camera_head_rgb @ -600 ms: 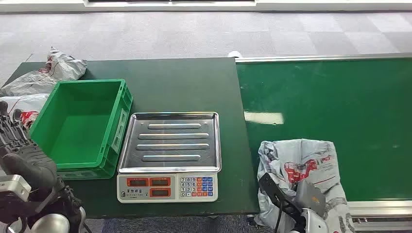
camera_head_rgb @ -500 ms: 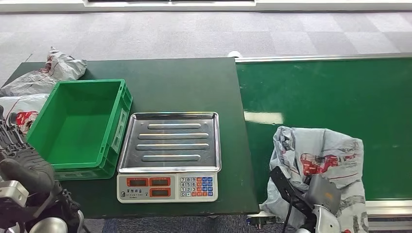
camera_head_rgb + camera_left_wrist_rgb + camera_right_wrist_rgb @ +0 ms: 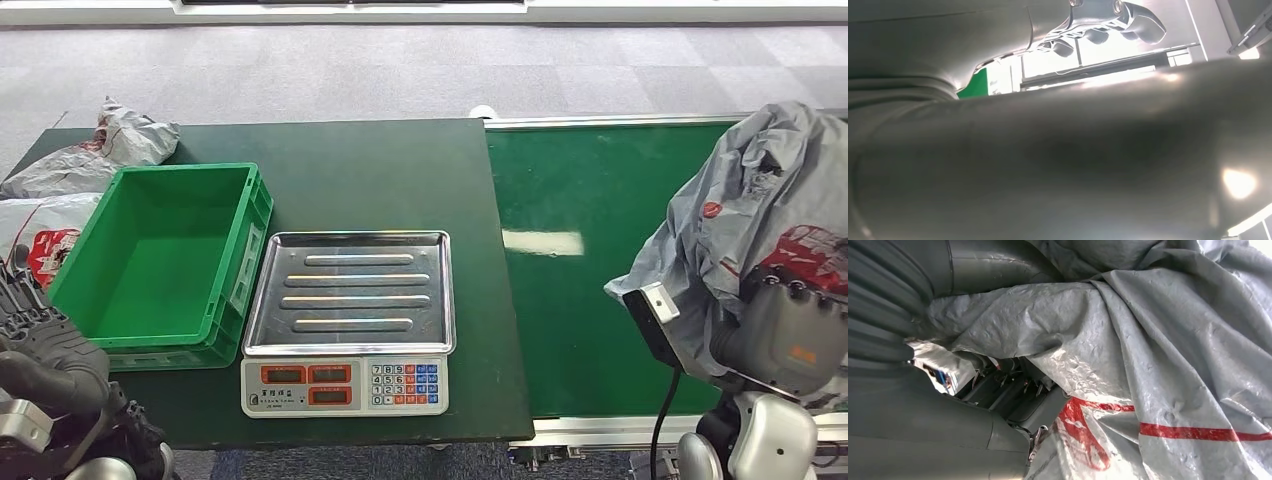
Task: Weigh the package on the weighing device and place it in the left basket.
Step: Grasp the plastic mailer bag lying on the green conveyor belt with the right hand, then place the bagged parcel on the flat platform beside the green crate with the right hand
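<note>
Dark fingers [image 3: 1013,390] of the right hand [image 3: 790,325] are buried in the bag's [image 3: 760,200] folds, gripping it above the belt [image 3: 590,180]. It looks soft, light and slick, so best bunched, not pinched. Scale [image 3: 350,300] and basket [image 3: 160,260] wait bare. Left hand [image 3: 45,335] hangs low; its fingers can't be read.

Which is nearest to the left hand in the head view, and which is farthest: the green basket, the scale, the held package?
1. Green basket, just beside the left hand.
2. Scale, at the table's middle.
3. Held package, far right, over the conveyor belt.
</note>
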You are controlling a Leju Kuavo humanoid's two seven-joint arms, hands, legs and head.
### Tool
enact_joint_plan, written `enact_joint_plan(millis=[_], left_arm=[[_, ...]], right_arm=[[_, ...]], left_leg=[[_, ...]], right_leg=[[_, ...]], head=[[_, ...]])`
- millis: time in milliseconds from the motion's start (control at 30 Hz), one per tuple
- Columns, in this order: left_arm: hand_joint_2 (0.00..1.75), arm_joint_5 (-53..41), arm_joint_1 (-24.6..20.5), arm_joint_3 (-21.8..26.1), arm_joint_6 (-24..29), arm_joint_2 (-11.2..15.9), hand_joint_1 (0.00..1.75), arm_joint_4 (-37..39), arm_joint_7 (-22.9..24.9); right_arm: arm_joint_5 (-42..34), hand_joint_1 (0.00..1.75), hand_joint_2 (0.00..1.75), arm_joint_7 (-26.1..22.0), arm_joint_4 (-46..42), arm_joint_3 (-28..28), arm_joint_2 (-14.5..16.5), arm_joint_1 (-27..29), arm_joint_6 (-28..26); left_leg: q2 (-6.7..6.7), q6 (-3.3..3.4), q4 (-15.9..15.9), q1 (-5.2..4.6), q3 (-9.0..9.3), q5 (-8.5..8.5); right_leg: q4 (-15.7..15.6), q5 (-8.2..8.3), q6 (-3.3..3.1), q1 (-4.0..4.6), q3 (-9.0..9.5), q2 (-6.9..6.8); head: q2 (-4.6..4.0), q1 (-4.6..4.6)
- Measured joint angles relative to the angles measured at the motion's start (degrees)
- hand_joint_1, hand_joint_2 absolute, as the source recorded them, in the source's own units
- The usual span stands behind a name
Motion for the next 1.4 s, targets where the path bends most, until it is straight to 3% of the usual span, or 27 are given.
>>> enact_joint_plan(millis=[367, 500, 667, 800, 967, 1133, 1400], left_arm=[[0.0, 0.34, -0.03, 0.0, 0.24, 0.05, 0.0, 0.14, -0.19], [0.0, 1.34, -0.47, -0.04, 0.9, 0.24, 0.0, 0.49, -0.71], [0.0, 2.81, -1.08, -0.4, 1.16, 0.86, 0.0, 1.4, -1.76], [0.0, 3.98, -2.02, -1.16, 2.07, 1.59, 0.0, 2.44, -2.32], [0.0, 5.27, -2.39, -1.71, 3.13, 2.63, 0.0, 3.47, -2.87], [0.0, 5.33, -2.36, -1.73, 3.29, 3.23, 0.0, 3.91, -2.98], [0.0, 5.5, -2.34, -1.75, 3.32, 3.57, 0.0, 4.43, -3.04]], right_arm=[[1.94, 1.75, 1.75, -0.88, -0.57, 0.59, -2.05, -1.54, -1.09], [4.63, 1.75, 1.75, -2.94, 2.09, 5.71, -4.45, -10.36, -0.27], [4.76, 1.75, 1.75, -4.14, 9.75, 18.4, -6.77, -23.49, -1.01], [3.65, 1.75, 1.75, -5.23, 20.41, 28.06, -6.08, -35.55, -0.73], [-1.55, 1.75, 1.75, -6.23, 32.82, 33.22, -3.59, -47.64, -0.63], [-2.86, 1.75, 1.75, -6.39, 38.34, 34.73, -2.13, -52.29, -0.57], [-8.58, 1.75, 1.75, -9.02, 42.31, 35.28, -0.13, -53.68, 2.34]], left_leg=[[0.04, 0.03, -0.02, -0.01, -0.45, -0.03], [0.35, 0.06, -0.03, -0.01, -0.49, -0.01], [0.34, 0.05, -0.01, 0.02, -0.24, 0.28], [0.28, 0.0, -0.01, 0.05, -0.27, 0.41], [0.09, 0.01, 0.0, 0.06, -0.35, 0.52], [0.02, 0.01, 0.01, 0.05, -0.43, 0.52], [0.01, 0.01, 0.01, 0.05, -0.48, 0.52]], right_leg=[[0.01, 0.0, 0.0, -0.01, -0.02, 0.06], [0.01, 0.14, 0.08, -0.01, -0.12, 0.47], [0.04, 0.39, 0.06, 0.01, -0.28, 0.49], [0.06, 0.49, 0.05, 0.03, -0.37, 0.47], [0.06, 0.55, 0.04, 0.04, -0.4, 0.34], [0.05, 0.55, 0.05, 0.02, -0.44, 0.25], [0.05, 0.55, 0.06, 0.03, -0.5, 0.15]], head=[[0.0, 0.0], [0.0, 0.0], [0.0, 0.0], [0.0, -0.01], [0.0, 0.0], [0.0, 0.0], [0.0, -0.01]])
